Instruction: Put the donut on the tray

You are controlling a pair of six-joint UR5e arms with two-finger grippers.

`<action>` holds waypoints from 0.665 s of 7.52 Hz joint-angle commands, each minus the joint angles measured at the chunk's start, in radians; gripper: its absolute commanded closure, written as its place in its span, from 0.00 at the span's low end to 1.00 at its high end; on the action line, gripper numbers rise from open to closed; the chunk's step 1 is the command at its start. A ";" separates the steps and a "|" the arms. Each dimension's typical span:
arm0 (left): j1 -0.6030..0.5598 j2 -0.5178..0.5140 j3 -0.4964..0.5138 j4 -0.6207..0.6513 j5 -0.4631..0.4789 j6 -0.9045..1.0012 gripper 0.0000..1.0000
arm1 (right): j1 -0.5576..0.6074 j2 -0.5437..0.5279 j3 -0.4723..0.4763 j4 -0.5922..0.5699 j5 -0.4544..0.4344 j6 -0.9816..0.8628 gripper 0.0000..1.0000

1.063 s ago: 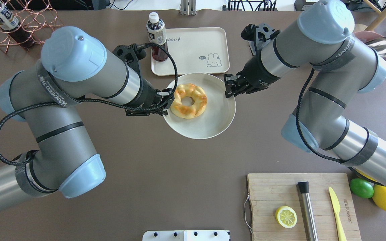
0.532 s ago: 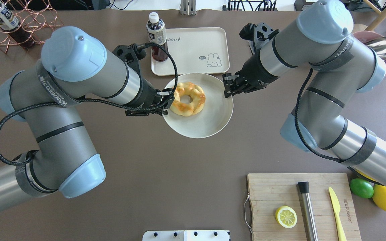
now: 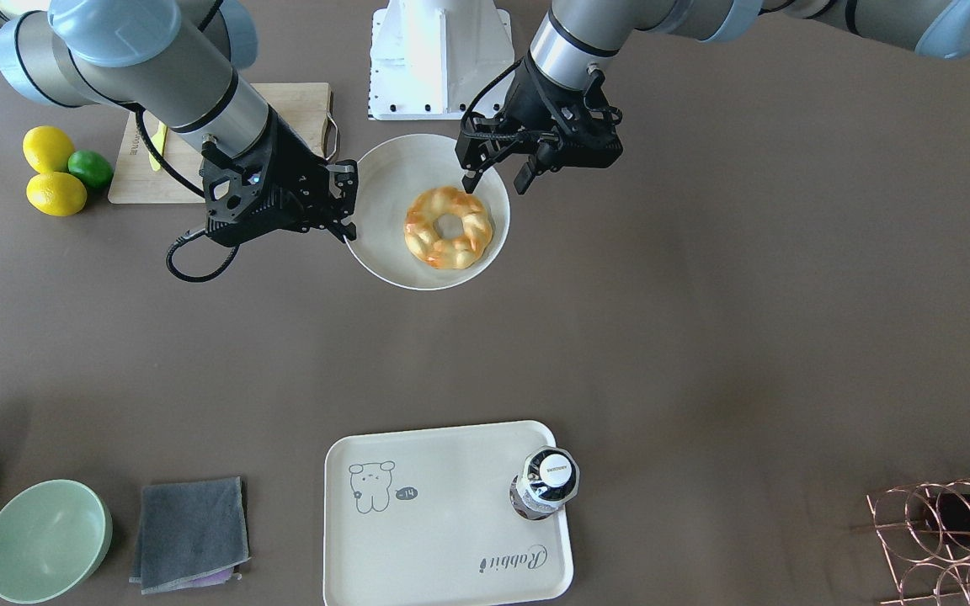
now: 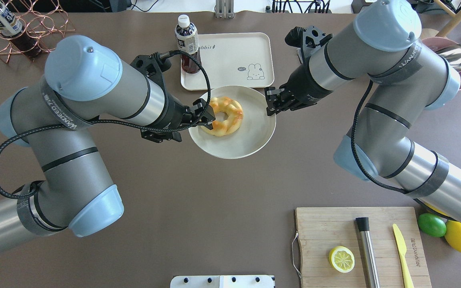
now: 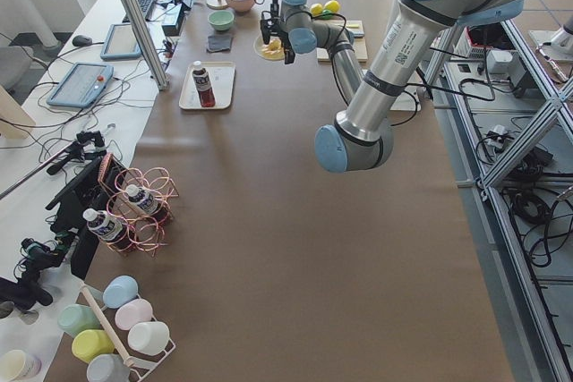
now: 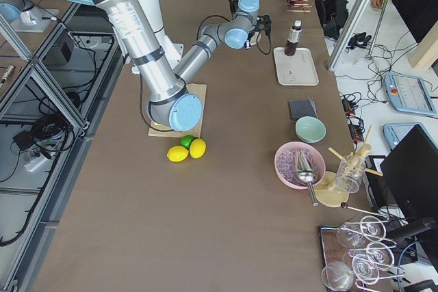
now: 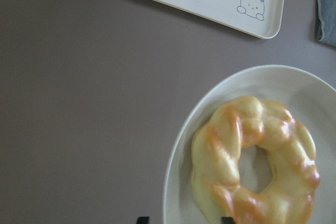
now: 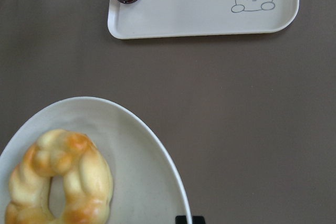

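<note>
Over the plate (image 4: 250, 140), your left tool (image 4: 205, 115) opened wide above the donut's (image 4: 226, 116) edge; right tool (image 4: 270, 107) stayed pinched on the plate rim. Tray (image 4: 230, 52) still waited.

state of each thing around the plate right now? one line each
left tool, open, at the donut's edge, gripping nothing
right tool, shut on plate rim
donut, lying in plate, ungrasped
plate, rim pinched by right tool
tray, no donut on it
bottle, upright on tray corner, capped
</note>
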 commanded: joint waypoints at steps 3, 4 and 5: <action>-0.015 0.007 0.010 -0.009 0.003 -0.009 0.03 | 0.006 -0.016 0.000 -0.001 0.000 -0.009 1.00; -0.029 0.007 0.008 -0.009 0.000 -0.009 0.03 | 0.013 -0.029 0.000 0.000 0.000 -0.014 1.00; -0.046 0.007 0.007 -0.008 -0.007 -0.009 0.03 | 0.015 -0.040 -0.003 -0.003 -0.006 -0.015 1.00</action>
